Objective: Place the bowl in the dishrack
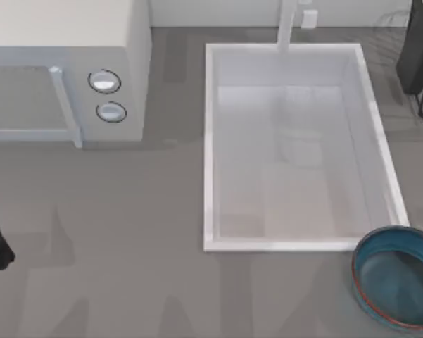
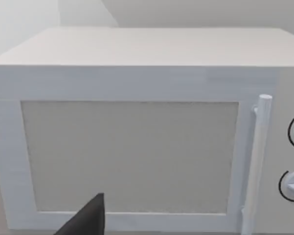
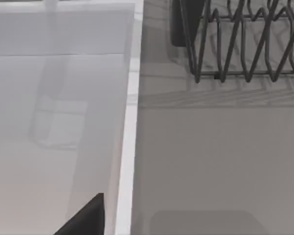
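The round, glossy blue-teal bowl [image 1: 396,277] with a thin reddish-brown rim sits upright on the grey bench [image 1: 127,246], near the white rectangular sink basin [image 1: 210,141]'s right front corner. The dark wire dishrack [image 3: 244,44] stands beside that basin. Whether either tool is spread, I cannot tell.

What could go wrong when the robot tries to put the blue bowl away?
1. The bowl sits on the counter at the near right corner, partly past the top view's edge, so a grab on its thin rim might slip.
2. The dishrack stands far off at the back right, so the carry probably passes alongside the white sink; a dropped bowl could fall in.
3. The rack's thin wires could catch the bowl and tip it.
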Tool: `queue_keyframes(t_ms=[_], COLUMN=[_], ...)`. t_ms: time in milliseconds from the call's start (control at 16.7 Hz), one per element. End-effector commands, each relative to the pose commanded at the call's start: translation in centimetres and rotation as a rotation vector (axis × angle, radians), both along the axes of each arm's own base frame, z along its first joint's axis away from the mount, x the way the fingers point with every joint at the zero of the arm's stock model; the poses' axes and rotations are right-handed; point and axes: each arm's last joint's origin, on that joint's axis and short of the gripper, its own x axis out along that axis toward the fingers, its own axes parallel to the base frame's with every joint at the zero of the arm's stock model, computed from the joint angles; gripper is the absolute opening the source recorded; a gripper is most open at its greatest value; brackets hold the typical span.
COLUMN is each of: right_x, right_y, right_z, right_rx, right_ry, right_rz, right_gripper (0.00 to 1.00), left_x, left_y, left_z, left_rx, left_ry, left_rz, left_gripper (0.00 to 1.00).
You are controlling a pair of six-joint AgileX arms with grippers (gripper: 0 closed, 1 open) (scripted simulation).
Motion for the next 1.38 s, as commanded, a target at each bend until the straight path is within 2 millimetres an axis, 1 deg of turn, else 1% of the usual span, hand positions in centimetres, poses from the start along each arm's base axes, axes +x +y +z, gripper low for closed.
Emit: queue_keyframes(t_ms=[120, 360, 540, 660, 780, 900, 1260, 1380], right_x=[1.4, 5.1, 7.7, 9.2, 10.4, 11.1, 11.2, 11.3], right_y=[0.3, 1.1, 1.9, 2.3, 2.7, 2.9, 2.8, 2.9], right_z=[0.9, 2.0, 2.5, 2.6, 2.6, 2.7, 2.6, 1.6], right_rx=[0.005, -0.001, -0.014, -0.025, -0.034, -0.039, -0.038, -0.04], right_ry=[0.218, 0.642, 0.882, 1.009, 1.097, 1.142, 1.147, 1.153], right_rz=[0.006, 0.011, 0.009, 0.005, 0.002, 0.0, -0.003, -0.001], right_gripper=[1.0, 1.0, 1.0, 1.0, 1.0, 1.0, 1.0, 1.0], left_x=[0.0, 0.0, 0.0, 0.0, 0.0, 0.0, 0.0, 0.0], left_y=[0.0, 0.0, 0.0, 0.0, 0.0, 0.0, 0.0, 0.0], left_z=[0.0, 0.0, 0.0, 0.0, 0.0, 0.0, 0.0, 0.0], left_rx=[0.0, 0.0, 0.0, 0.0, 0.0, 0.0, 0.0, 0.0], left_ry=[0.0, 0.0, 0.0, 0.0, 0.0, 0.0, 0.0, 0.0], left_rz=[0.0, 0.0, 0.0, 0.0, 0.0, 0.0, 0.0, 0.0], left_gripper=[1.0, 1.0, 1.0, 1.0, 1.0, 1.0, 1.0, 1.0])
